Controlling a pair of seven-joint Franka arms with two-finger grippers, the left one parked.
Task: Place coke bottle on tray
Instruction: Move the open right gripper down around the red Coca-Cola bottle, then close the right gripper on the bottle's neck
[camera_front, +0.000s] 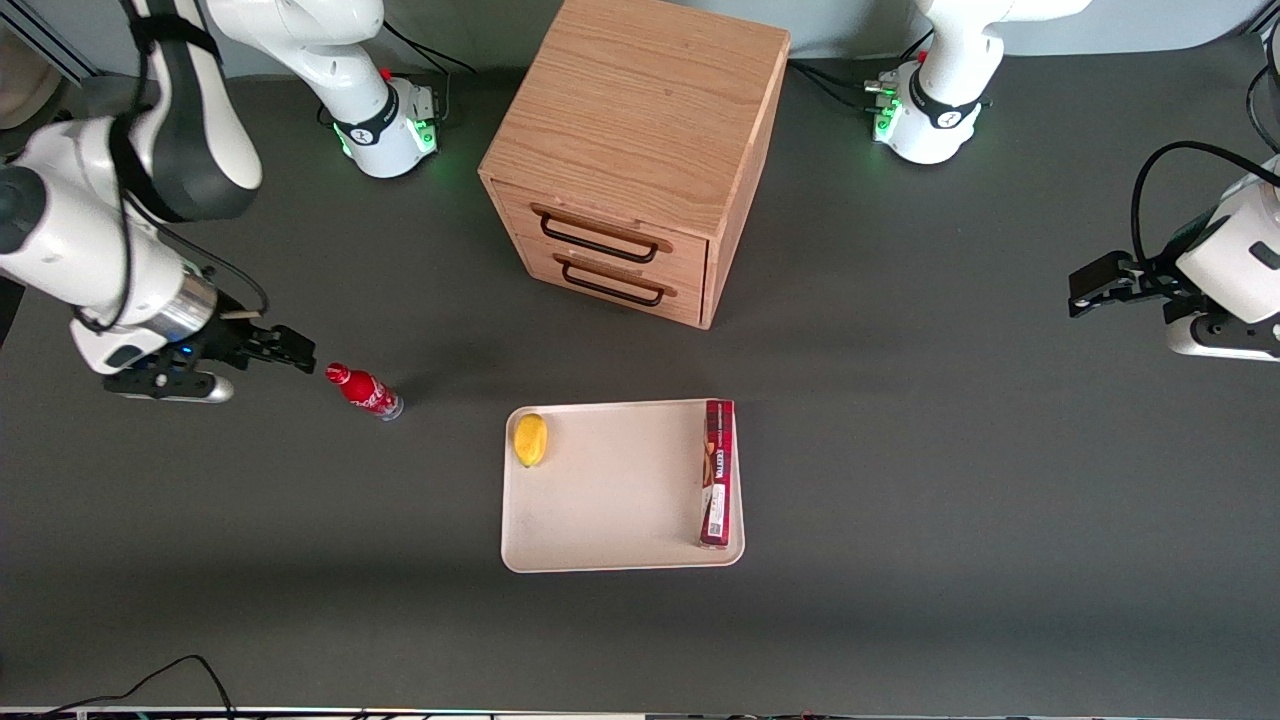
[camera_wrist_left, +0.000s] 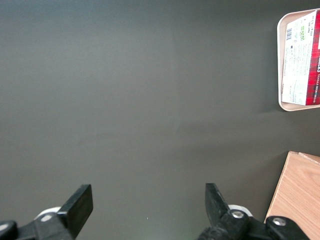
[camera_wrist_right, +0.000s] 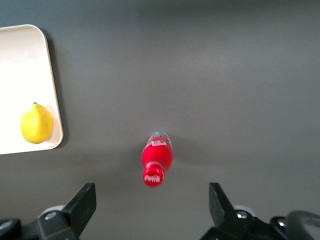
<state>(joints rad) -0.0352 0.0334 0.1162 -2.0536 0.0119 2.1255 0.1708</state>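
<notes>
The coke bottle (camera_front: 363, 391) is a small red bottle with a red cap, standing on the dark table between the tray and my arm; its cap faces the wrist camera (camera_wrist_right: 156, 161). The tray (camera_front: 610, 500) is a flat cream rectangle nearer the table's middle, its rounded corner also in the wrist view (camera_wrist_right: 25, 60). My right gripper (camera_front: 298, 352) hovers well above the bottle's cap, toward the working arm's end of the table. It is open (camera_wrist_right: 152, 205), fingers spread wide with nothing between them; the bottle is well below the gap.
On the tray lie a yellow lemon (camera_front: 530, 440) at the corner closest to the bottle and a long dark-red box (camera_front: 717, 472) along the edge toward the parked arm. A wooden drawer cabinet (camera_front: 640, 130) stands farther from the front camera than the tray.
</notes>
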